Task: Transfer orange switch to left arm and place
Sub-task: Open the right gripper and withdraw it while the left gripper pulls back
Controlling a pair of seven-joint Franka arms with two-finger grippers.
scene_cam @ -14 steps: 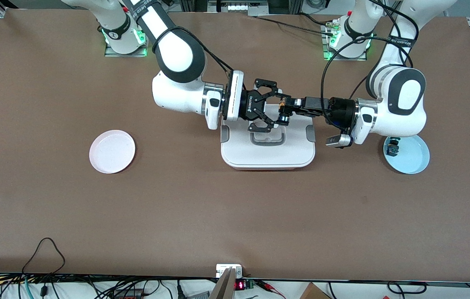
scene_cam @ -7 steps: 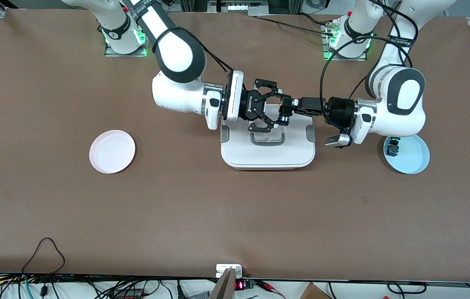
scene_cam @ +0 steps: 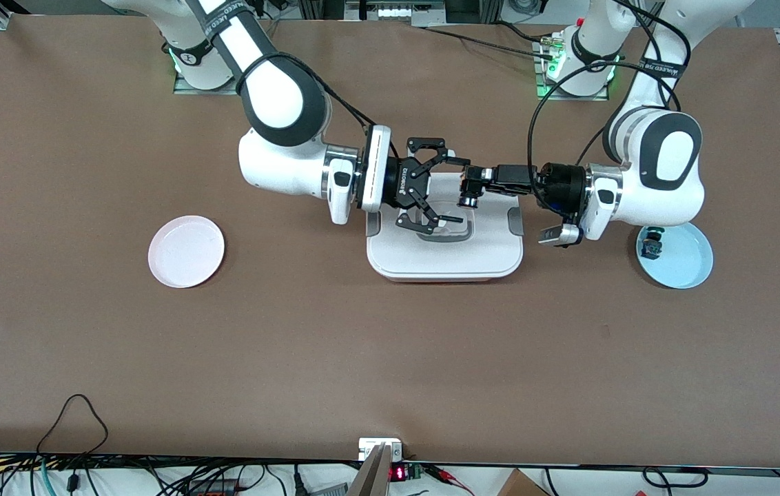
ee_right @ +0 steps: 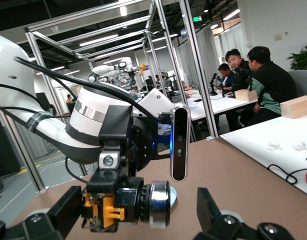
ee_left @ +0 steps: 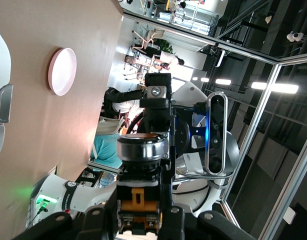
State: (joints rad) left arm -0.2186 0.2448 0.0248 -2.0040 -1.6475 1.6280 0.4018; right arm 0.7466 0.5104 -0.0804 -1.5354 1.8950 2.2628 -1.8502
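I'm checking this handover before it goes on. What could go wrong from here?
1. The switch is over the box, held only by the left gripper. If that grip slips, it would probably drop onto the lid.
2. The open right gripper has a finger on either side of the switch, so pulling back crookedly could knock it loose.

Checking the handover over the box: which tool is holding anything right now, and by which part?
The left tool holds the orange switch by its orange-cap end, the metal-ringed end sticking out, above the box. The right tool is open around it, holding nothing.
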